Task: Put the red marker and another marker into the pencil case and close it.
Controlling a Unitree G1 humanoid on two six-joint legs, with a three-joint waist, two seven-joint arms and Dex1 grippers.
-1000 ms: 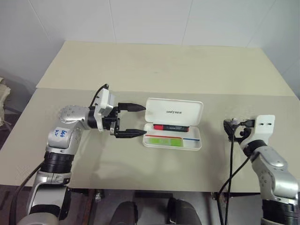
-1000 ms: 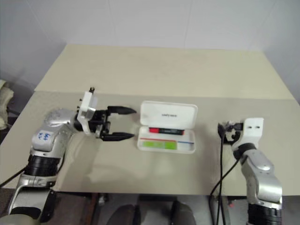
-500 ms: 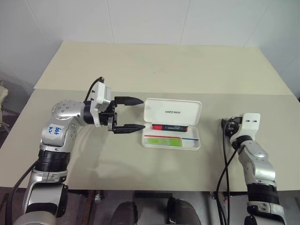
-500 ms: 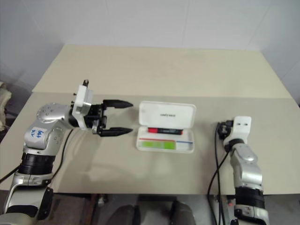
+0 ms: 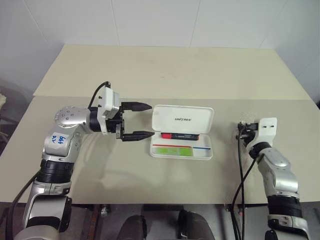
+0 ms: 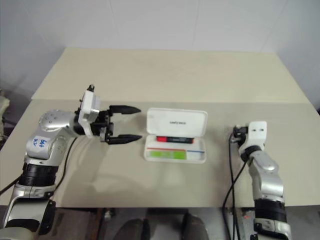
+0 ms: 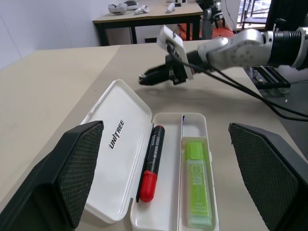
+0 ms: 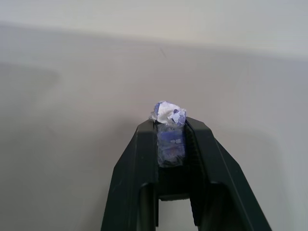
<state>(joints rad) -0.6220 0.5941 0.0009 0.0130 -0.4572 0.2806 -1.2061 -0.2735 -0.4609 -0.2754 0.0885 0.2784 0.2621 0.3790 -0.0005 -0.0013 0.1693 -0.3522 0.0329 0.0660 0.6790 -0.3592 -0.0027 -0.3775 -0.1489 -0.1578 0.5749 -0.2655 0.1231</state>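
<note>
The white pencil case (image 5: 182,120) lies open at the table's middle, its lid with the dark lettering tilted up at the back. The red marker (image 5: 179,135) rests in the tray along the hinge, and the lime-green highlighter (image 5: 173,149) lies in front of it; both show in the left wrist view, the marker (image 7: 150,163) beside the highlighter (image 7: 197,185). My left gripper (image 5: 151,120) hovers just left of the case, open, pointing at it with nothing between its fingers. My right gripper (image 8: 169,121) is off to the case's right, over bare table, shut, with a bit of blue and white tape between its tips.
The beige table (image 5: 150,180) ends close in front of me, and a second slab (image 5: 165,70) joins it behind a seam. A black cable (image 5: 241,170) hangs along my right arm. White walls stand behind the table.
My right gripper has closed its fingers and shifted slightly forward and toward the case. The left gripper keeps its place beside the case. The whole view has shifted a little.
</note>
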